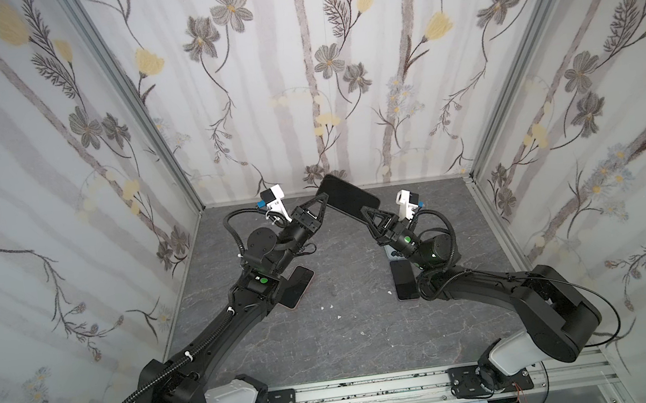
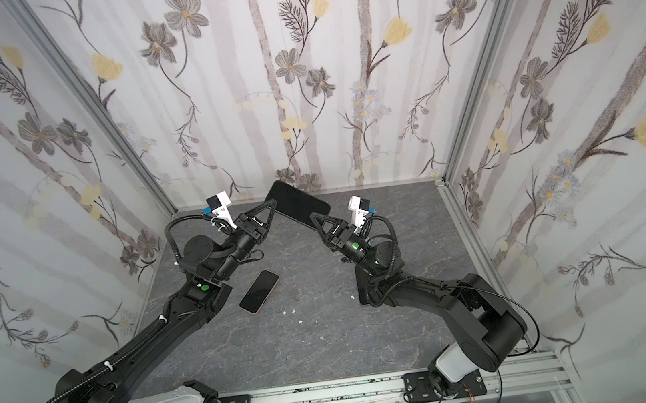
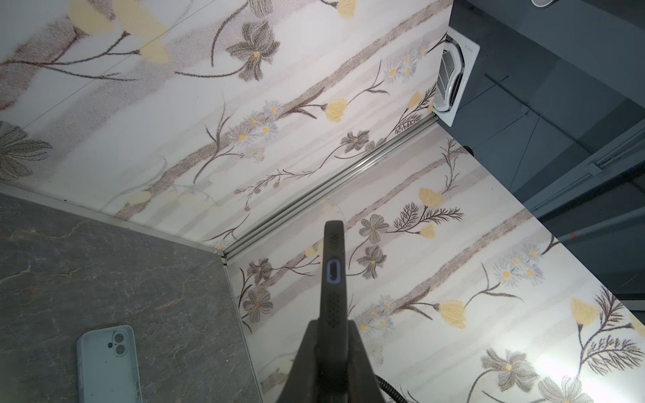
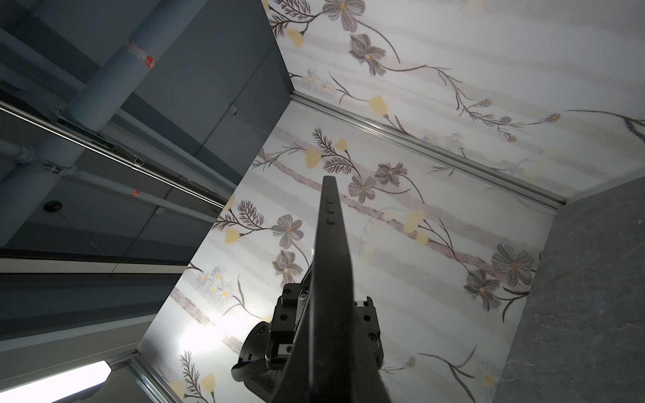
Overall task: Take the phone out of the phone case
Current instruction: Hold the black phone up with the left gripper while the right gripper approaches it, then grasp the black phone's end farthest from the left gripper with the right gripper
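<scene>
Phone (image 1: 348,196) hangs raised in both top views, between the hands: left gripper (image 1: 324,199) clamped on one end, right gripper (image 1: 365,210) clamped on its side. Left wrist view: fingers (image 3: 307,349) pinch the black case (image 3: 333,307) at its charging port (image 3: 334,272) end; a pale blue case (image 3: 106,363) lies well aside. Right wrist view: jaws closed on the phone's buttoned edge.

Pink-edged phone (image 1: 298,289) beside L arm (image 1: 212,333), dark phone (image 1: 403,285) partly under R arm (image 1: 491,286), pale case (image 3: 106,363) cropped
</scene>
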`<state>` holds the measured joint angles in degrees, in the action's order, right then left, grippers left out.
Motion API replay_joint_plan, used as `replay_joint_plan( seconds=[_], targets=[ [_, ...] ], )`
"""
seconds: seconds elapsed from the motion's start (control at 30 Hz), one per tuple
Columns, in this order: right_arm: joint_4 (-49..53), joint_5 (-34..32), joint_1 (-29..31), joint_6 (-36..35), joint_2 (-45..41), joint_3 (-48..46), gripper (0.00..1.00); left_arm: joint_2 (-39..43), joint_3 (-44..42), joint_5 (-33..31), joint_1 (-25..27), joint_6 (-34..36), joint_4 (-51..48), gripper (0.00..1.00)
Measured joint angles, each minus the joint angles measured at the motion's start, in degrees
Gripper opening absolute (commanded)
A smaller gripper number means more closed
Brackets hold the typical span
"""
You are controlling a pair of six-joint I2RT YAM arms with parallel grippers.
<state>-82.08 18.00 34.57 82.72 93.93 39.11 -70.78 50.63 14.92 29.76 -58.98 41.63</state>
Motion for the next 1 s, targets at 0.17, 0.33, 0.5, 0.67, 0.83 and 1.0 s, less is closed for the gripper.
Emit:
replay_joint_plan(
  seconds=[0.17, 0.33, 0.5, 0.67, 0.83, 1.0],
  targets=[
    [4.68, -0.61, -4.11, -4.98, -6.05, -3.32, 0.00, 2.16, -0.31, -0.98, -1.33, 4.04, 0.04, 0.79],
    [14.62, 2.62, -8.66, -14.12, -11.58, -4.66, 0.00, 2.51, 0.39, 0.81, -4.48, 9.81, -3.87, 0.85],
    [39.50, 8.66, -13.64, -32.09, -16.55, 1.27, 0.00, 0.00, 6.40, 9.09, -8.59, 17.86, -11.76, 0.82],
    [64.61, 14.47, -16.22, -53.66, -19.12, 11.39, 0.00, -4.24, 14.67, 19.67, -10.38, 28.96, -23.30, 0.80],
    [86.12, 21.33, -18.56, -70.44, -16.72, 21.00, 0.00, -5.11, 17.18, 30.34, -10.91, 37.38, -29.40, 0.79],
    [104.78, 32.79, -18.45, -85.81, -10.71, 29.88, 0.00, -5.11, 17.51, 39.19, -10.69, 42.36, -31.04, 0.75]
  ],
)
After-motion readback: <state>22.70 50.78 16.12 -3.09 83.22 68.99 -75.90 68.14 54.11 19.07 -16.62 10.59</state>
